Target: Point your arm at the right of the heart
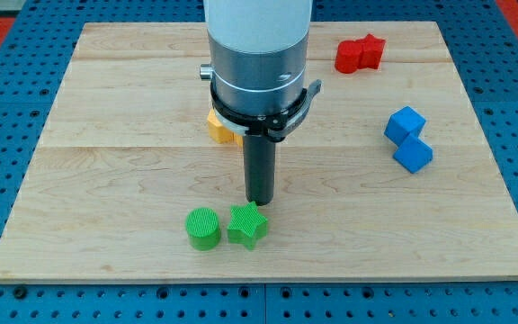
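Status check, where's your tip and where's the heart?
My tip down on the board, just above the green star. No heart made out; a yellow block sits mostly hidden behind the arm. Green cylinder left of star.

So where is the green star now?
The green star lies near the view's bottom centre, just right of the green cylinder, directly below my tip.

2 green blocks (226,227), 1 red (360,54), 1 blue (408,139), 1 yellow (half hidden) (220,127) on pale wood (106,135).
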Controlling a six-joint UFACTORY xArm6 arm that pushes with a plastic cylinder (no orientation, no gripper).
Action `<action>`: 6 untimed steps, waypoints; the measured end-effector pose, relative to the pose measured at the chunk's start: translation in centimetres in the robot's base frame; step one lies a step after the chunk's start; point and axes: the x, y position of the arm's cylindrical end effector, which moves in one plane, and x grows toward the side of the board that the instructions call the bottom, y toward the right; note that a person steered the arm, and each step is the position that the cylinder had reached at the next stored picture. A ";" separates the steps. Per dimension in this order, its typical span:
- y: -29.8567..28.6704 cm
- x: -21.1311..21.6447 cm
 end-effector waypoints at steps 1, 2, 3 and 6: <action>0.2 0.2; 3.6 -0.1; 6.1 -6.5; 6.2 -12.2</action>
